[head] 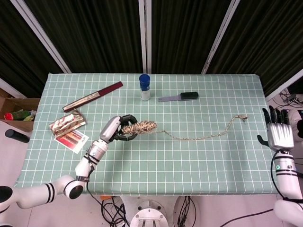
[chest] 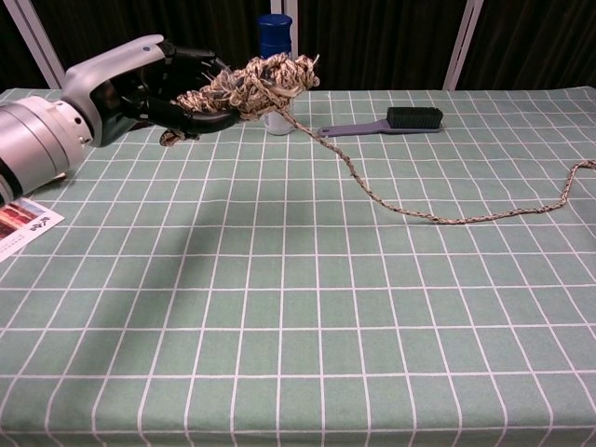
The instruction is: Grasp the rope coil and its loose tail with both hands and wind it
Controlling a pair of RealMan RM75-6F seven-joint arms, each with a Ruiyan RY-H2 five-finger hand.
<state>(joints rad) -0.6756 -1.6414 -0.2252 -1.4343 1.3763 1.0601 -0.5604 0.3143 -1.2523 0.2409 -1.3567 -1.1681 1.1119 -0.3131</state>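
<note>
My left hand grips the braided tan rope coil and holds it raised above the table. The loose tail runs down from the coil and trails rightward across the green checked cloth, ending in a frayed tip near the right edge. My right hand hangs off the table's right side, fingers spread and upright, holding nothing. The chest view does not show it.
A blue-capped white bottle stands at the back centre, with a dark brush to its right. A long dark red flat piece, a foil packet and a printed card lie at the left.
</note>
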